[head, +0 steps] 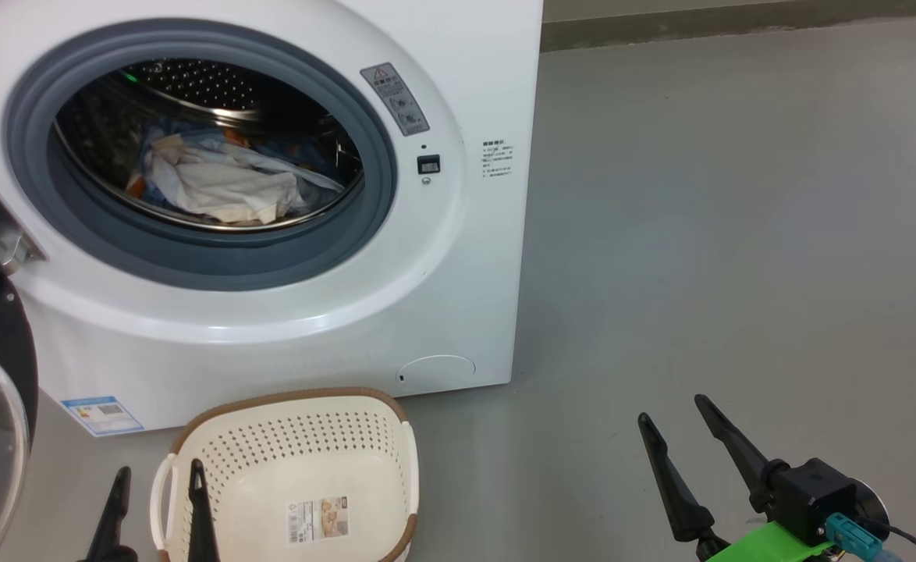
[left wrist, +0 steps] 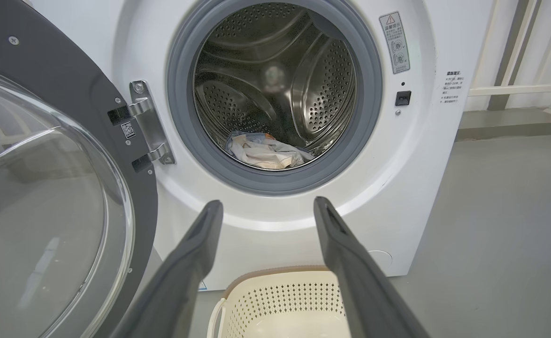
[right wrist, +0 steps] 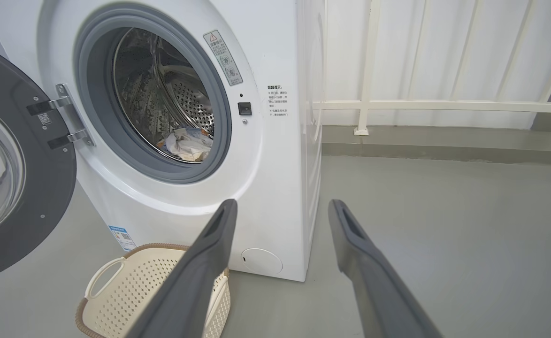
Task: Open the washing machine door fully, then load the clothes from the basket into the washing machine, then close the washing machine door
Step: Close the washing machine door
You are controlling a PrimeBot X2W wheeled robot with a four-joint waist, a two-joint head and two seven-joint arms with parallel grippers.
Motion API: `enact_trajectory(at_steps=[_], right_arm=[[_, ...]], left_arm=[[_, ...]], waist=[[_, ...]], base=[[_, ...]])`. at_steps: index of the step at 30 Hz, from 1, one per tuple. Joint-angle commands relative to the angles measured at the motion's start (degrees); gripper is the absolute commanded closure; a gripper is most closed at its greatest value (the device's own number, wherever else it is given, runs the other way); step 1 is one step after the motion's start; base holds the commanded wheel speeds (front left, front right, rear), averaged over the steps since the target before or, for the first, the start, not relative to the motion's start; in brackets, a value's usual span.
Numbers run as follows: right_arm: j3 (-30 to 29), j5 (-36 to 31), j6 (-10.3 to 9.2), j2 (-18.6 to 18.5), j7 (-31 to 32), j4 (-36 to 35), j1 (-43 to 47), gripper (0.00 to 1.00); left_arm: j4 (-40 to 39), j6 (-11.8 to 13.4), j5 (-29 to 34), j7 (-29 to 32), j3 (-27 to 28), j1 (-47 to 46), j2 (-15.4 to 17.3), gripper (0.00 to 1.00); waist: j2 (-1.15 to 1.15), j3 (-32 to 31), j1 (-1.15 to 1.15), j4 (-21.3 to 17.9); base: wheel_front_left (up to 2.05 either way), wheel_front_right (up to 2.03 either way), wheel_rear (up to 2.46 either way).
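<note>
Clothes (head: 216, 183) lie inside the washing machine (head: 458, 257), whose door (left wrist: 69, 80) stands wide open.
The basket (head: 286, 437) sits on the floor (head: 700, 234) just before the machine. The left pincer (head: 159, 468) by the basket and the right pincer (head: 672, 408) beyond it are both spread wide, holding nothing.

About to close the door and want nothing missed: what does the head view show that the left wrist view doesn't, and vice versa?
Head view adds: the visible bottom of the basket, bare but for a label sticker, and the open right gripper above the floor. Left wrist view adds: the whole door hinge, the back wall of the drum, a white railing. Shared: the washing machine door swung open, the clothes lying in the drum, the basket rim, the open left gripper.
</note>
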Motion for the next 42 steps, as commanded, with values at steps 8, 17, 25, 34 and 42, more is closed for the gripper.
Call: enact_trajectory(at_steps=[8,17,25,34,42], right_arm=[[1.1,-0.1,0.09,0.0,-0.1,-1.5,-1.0,0.00],[1.0,0.0,0.09,0.0,-0.1,-1.3,-1.0,0.00],[1.0,0.0,0.09,0.0,-0.2,-1.1,-1.2,0.00],[1.0,0.0,0.09,0.1,-0.3,-0.8,-1.2,0.00],[0.9,0.0,0.09,0.1,-0.3,-0.8,-1.0,0.00]], left_arm=[[-1.2,0.6,0.6,-0.2,1.9,-2.6,1.6,0.00],[-1.1,0.2,0.7,-0.2,1.5,-2.8,1.9,0.00],[-1.1,0.1,0.8,-0.4,1.5,-3.1,2.1,0.00],[-1.0,0.1,0.7,-0.5,1.4,-3.3,2.2,0.00],[-0.8,0.1,0.6,-0.6,1.3,-3.3,2.2,0.00]], waist=[[0.00,-0.1,0.00,0.3],[0.00,-0.4,0.00,0.5],[0.00,-0.2,0.00,0.6],[0.00,-0.2,0.00,0.6],[0.00,-0.6,0.00,0.8]], base=[[-1.16,1.16,0.00],[-1.35,1.35,0.00],[-0.26,0.26,0.00],[0.00,0.00,0.00],[0.00,0.00,0.00]])
